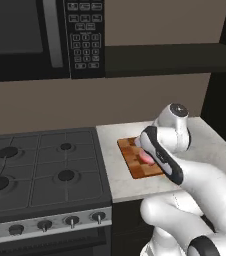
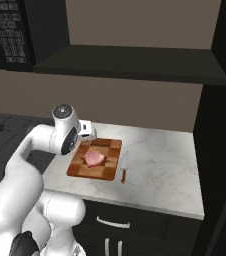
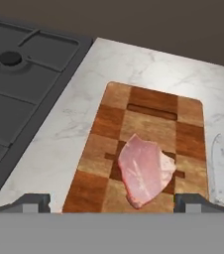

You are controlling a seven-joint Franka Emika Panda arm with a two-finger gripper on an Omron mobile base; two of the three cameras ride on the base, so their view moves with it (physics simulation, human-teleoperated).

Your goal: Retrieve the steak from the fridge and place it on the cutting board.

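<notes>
Claw (image 3: 112,202) wide apart over steak (image 3: 144,171) on cutting board (image 3: 148,106), marble counter (image 3: 69,124) by stove (image 3: 20,74).

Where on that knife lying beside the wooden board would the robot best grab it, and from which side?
Probably by the dark red handle, coming straight down from above. The knife lies flat on the counter along the right edge of the cutting board, so only its top is free. The handle end is thicker than the pale blade, so fingers closing across it get a firmer hold.
</notes>
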